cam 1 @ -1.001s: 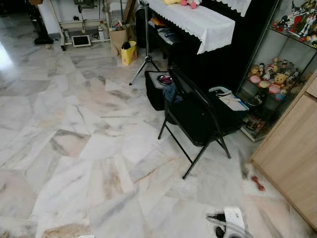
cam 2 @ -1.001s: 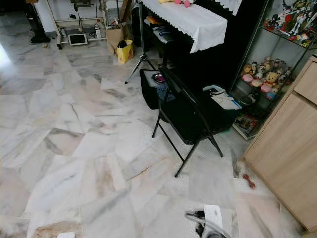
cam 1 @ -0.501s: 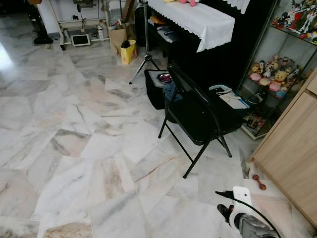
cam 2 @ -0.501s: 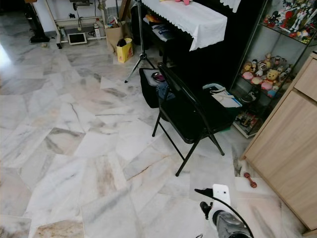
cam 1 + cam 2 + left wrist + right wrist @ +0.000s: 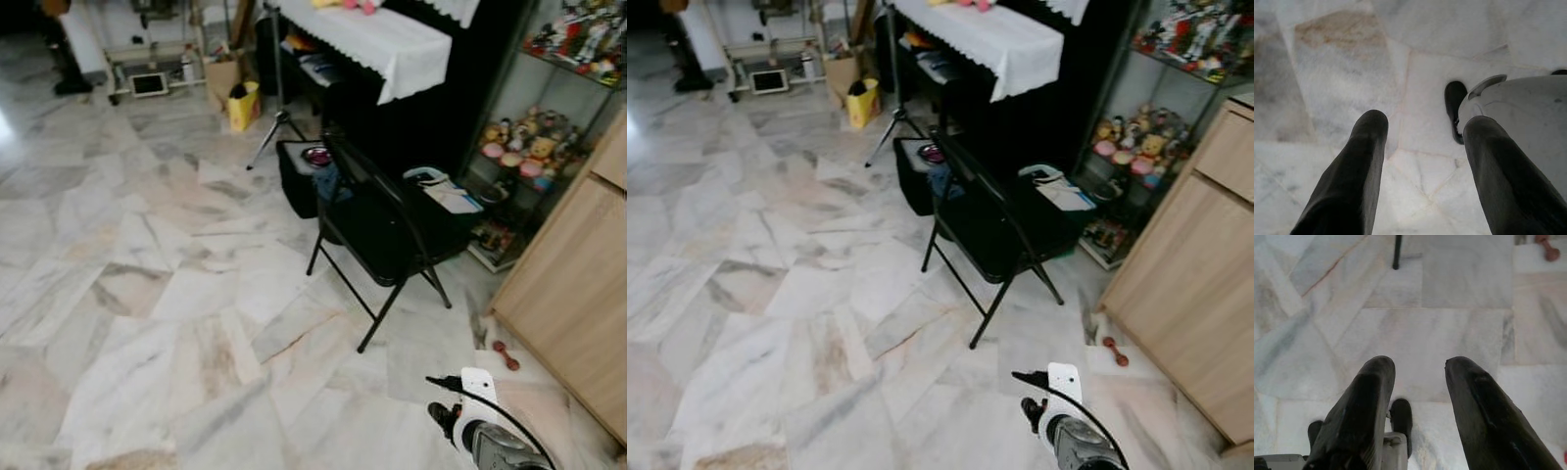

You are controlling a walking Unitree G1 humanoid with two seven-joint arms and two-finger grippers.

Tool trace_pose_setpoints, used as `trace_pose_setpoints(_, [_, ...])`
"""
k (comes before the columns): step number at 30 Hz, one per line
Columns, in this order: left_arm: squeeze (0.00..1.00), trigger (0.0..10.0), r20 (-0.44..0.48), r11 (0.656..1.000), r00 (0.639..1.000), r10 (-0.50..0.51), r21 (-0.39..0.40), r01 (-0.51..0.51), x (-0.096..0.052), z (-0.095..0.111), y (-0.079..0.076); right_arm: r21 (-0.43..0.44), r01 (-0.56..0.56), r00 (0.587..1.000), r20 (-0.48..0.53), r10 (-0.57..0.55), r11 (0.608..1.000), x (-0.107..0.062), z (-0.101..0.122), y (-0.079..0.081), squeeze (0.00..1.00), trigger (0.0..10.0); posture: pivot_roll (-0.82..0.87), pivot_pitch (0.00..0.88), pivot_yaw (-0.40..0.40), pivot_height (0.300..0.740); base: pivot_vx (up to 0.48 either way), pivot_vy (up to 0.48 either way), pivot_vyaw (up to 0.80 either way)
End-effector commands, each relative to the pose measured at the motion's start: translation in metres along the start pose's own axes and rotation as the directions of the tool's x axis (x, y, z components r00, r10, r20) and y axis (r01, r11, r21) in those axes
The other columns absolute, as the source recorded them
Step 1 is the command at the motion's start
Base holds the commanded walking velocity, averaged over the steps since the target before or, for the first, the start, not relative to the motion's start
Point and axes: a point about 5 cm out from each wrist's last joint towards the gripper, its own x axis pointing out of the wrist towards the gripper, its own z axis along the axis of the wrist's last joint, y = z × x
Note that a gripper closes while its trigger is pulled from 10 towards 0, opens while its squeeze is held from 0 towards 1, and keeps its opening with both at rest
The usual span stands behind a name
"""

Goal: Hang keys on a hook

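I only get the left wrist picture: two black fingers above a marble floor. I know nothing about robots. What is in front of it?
Observer: A black folding chair stands on the floor ahead, a little to the right.
Operator: Is anything next to the chair?
Observer: A light wooden cabinet stands at the far right, with a small red dumbbell-shaped thing on the floor before it.
Operator: What is the other hand doing?
Observer: The right gripper points down at the floor, its fingers apart with nothing between them.
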Motion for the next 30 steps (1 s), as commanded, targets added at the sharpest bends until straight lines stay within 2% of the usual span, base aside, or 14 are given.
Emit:
trace_pose_setpoints(1, [0.0, 10.0, -0.004, 1.0, 1.0, -0.008, 0.009, 0.008, 0.0, 0.0, -0.001, 0.0, 0.003, 1.0, 0.001, -0.003, 1.0, 0.0, 0.004, -0.001, 0.0, 10.0, 0.0, 0.0, -0.036, 0.74, 0.0, 0.0, -0.7])
trace_pose_setpoints(12, [0.0, 10.0, 0.017, 1.0, 1.0, -0.008, 0.002, 0.007, 0.003, 0.01, -0.003, 0.003, 0.017, 1.0, 0.014, -0.017, 1.0, 0.001, 0.01, 0.002, 0.0, 10.0, -0.01, 0.0, -0.022, 0.74, 0.0, 0.0, -0.7])
trace_pose_setpoints(18, [0.0, 10.0, 0.022, 0.999, 1.0, 0.006, 0.048, -0.007, 0.003, 0.015, -0.001, 0.023, 0.025, 0.999, 0.022, -0.026, 0.999, 0.002, 0.013, 0.004, 0.0, 10.0, -0.03, 0.0, -0.014, 0.74, 0.0, 0.0, -0.7])
trace_pose_setpoints(20, [0.0, 10.0, 0.034, 0.996, 0.999, 0.01, 0.084, -0.013, 0.004, 0.019, 0.0, 0.034, 0.028, 0.999, 0.026, -0.029, 0.999, 0.002, 0.014, 0.006, 0.0, 10.0, -0.03, 0.0, -0.012, 0.74, 0.0, -0.409, -0.7])
trace_pose_setpoints(22, [0.0, 10.0, 0.034, 0.997, 0.999, 0.011, 0.079, -0.013, 0.004, 0.02, 0.0, 0.035, 0.028, 0.999, 0.027, -0.029, 0.999, 0.002, 0.015, 0.007, 0.0, 10.0, -0.04, 0.0, -0.008, 0.74, 0.0, -0.48, -0.7])
trace_pose_setpoints(23, [0.0, 10.0, 0.031, 0.999, 0.999, 0.008, 0.037, -0.009, 0.004, 0.02, 0.0, 0.038, 0.029, 0.999, 0.03, -0.03, 0.999, 0.003, 0.016, 0.008, 0.0, 10.0, -0.04, 0.0, -0.012, 0.74, 0.0, 0.0, -0.7])
trace_pose_setpoints(30, [0.0, 10.0, 0.029, 1.0, 0.999, 0.012, 0.021, -0.013, 0.004, 0.02, 0.0, 0.044, 0.034, 0.999, 0.026, -0.035, 0.998, 0.003, 0.015, 0.009, 0.0, 10.0, -0.03, 0.0, -0.016, 0.74, 0.0, 0.0, -0.7])
